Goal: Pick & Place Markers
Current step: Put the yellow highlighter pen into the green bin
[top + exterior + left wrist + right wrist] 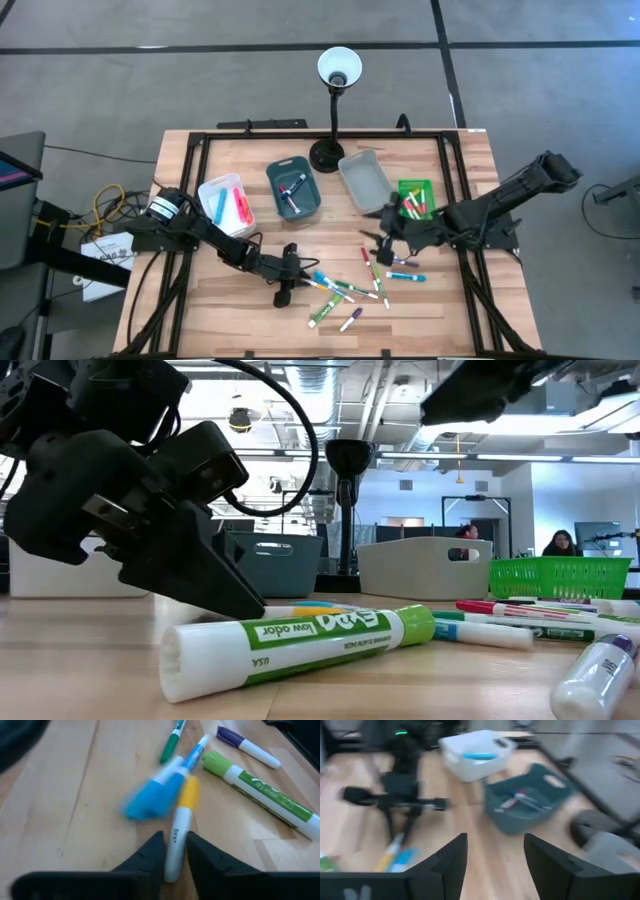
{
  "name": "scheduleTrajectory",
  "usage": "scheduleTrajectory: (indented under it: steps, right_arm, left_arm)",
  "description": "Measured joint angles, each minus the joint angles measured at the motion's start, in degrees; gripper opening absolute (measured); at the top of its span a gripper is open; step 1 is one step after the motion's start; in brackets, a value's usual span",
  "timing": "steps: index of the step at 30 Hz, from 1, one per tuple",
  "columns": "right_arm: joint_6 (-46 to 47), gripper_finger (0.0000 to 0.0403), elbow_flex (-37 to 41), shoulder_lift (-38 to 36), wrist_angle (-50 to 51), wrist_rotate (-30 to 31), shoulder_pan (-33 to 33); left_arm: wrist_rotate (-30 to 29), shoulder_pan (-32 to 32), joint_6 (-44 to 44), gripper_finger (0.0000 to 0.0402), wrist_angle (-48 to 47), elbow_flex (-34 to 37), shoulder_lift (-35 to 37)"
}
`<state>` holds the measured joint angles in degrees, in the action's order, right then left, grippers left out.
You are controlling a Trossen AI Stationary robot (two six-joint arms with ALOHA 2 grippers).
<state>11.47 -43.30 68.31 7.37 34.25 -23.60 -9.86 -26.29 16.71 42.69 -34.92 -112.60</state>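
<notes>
**Markers: yellow one sits between the left fingers**

Markers (345, 290) lie loose on the surface (420, 320), in front of the bins (293, 190). They look light, stiff and smooth, so they may roll; I think the middle of the barrel is the best place to take hold. The left gripper (174, 852) is low on the surface, fingers narrow around the white barrel of a yellow-capped marker (181, 820), with a blue marker (160, 795) just beside. The right gripper (495, 855) hangs part open and holds nothing, over the surface facing the bins.
</notes>
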Motion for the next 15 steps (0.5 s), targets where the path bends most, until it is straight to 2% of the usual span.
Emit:
scheduleTrajectory:
  steps: [4, 10, 15]
  right_arm:
    - [-2.5, 0.0177, 0.3, 6.6, -6.8, -5.6, 1.0]
    - [-7.5, 0.0179, 0.4, 19.0, -22.5, -17.4, 3.1]
    - [-11.3, 0.0182, 0.3, 26.9, -29.4, -22.1, 3.5]
  left_arm:
    - [-0.4, 0.0, 0.3, 0.0029, 0.0, 0.0, -0.1]
    - [-3.5, -1.2, 0.1, 0.0035, -0.3, 0.1, 0.5]
    - [-6.0, -2.4, -3.1, 0.0031, -3.1, 0.5, 5.0]
